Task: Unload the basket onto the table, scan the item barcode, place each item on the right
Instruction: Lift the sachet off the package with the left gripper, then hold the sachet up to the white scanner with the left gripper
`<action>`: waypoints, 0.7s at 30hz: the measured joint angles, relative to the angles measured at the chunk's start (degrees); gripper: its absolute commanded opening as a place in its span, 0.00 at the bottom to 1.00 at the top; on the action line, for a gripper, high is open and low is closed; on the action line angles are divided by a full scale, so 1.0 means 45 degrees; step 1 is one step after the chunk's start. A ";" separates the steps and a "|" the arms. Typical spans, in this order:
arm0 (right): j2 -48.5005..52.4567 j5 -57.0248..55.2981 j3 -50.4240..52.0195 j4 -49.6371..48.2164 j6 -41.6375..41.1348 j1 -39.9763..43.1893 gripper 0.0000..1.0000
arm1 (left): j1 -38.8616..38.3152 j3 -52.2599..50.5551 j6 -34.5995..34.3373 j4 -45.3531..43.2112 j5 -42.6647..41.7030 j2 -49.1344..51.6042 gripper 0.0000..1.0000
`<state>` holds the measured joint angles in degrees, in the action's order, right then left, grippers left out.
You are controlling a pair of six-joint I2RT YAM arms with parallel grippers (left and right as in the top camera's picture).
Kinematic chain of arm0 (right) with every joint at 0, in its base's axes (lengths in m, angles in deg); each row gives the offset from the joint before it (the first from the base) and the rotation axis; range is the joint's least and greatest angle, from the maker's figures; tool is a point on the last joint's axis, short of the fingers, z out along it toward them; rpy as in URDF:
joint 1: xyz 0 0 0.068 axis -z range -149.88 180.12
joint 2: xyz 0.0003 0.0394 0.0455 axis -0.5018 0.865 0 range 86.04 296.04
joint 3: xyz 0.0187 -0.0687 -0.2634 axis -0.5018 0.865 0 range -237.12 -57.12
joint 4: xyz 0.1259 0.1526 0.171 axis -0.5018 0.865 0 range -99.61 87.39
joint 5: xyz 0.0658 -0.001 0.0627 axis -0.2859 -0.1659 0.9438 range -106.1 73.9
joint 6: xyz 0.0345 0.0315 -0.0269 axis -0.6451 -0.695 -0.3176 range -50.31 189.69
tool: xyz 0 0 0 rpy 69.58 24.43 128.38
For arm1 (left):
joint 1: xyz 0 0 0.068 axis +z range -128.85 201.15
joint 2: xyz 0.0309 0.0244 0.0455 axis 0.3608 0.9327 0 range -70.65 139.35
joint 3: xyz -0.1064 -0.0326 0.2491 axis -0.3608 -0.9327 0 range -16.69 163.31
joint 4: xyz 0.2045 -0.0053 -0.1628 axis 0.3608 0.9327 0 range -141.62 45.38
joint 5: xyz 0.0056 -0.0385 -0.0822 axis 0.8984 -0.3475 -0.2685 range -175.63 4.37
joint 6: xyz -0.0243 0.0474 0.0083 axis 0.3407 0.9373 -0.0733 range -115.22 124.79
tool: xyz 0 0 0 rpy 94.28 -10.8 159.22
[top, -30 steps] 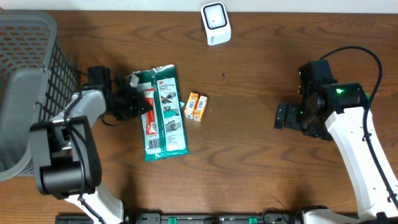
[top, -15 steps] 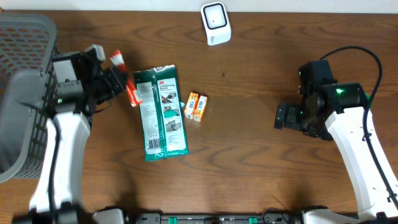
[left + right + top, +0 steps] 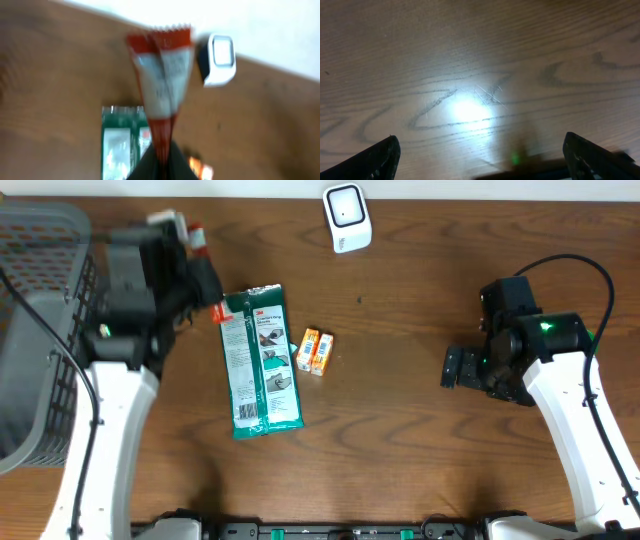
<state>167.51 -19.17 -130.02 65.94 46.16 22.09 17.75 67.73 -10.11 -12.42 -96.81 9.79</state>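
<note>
The brown wooden table (image 3: 400, 430) fills the overhead view. A long green packet (image 3: 258, 360) lies flat near its middle, and every place below is given from that packet.

Well off to the packet's left, at the table's edge, stands a grey mesh basket (image 3: 40, 300). Between the basket and the packet the left arm reaches up the frame. It is raised, and its wrist is blurred in the overhead view.

The left gripper (image 3: 162, 157) hangs near the packet's upper left corner. Its dark fingers are pressed together, pinching the red end of a red-and-white sachet (image 3: 161, 80). The sachet stands out from the fingertips, clear of the table, with its crimped far end away from the gripper. In the left wrist view the packet shows below the sachet, on the table.

The right gripper (image 3: 456, 367) is well apart from the packet on its right side, low over bare wood. Its fingers (image 3: 375, 157) are spread wide, with nothing between them.

A white barcode scanner (image 3: 346, 218) sits beyond the packet's top end and a little to the right. In the left wrist view it appears just beside the sachet's far end.

Two small orange boxes (image 3: 315, 351) lie side by side just off the packet's right edge.
</note>
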 measured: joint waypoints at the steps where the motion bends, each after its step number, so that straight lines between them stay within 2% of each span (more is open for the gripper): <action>1: 0.0000 0.0000 0.0005 0.0010 0.0000 0.0000 0.99 | -0.0083 0.1321 0.0151 0.1054 0.0092 0.0549 0.07; 6: 0.0000 0.0005 0.0005 0.0000 -0.0005 0.0000 0.99 | -0.0617 0.8539 0.0787 0.5989 0.1107 0.3745 0.07; 8: 0.0000 0.0000 0.0005 0.0005 -0.0005 0.0000 0.99 | -0.0860 1.1215 0.1039 0.7252 0.1661 0.5032 0.07; 10: 0.0000 0.0000 0.0005 0.0000 -0.0005 0.0000 0.99 | -0.1180 1.3260 0.1379 0.7708 0.2293 0.6139 0.07; 13: 0.0000 0.0000 0.0005 0.0005 -0.0005 0.0000 0.99 | -0.1797 1.4333 0.2035 0.7223 0.3385 0.7048 0.07; 21: 0.0000 0.0000 0.0005 0.0010 -0.0005 0.0000 0.99 | -0.3929 1.4479 0.4896 0.5163 0.6955 0.9214 0.07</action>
<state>167.51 -19.17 -130.00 65.98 46.13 22.09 0.07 132.88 11.92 10.82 -65.52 51.26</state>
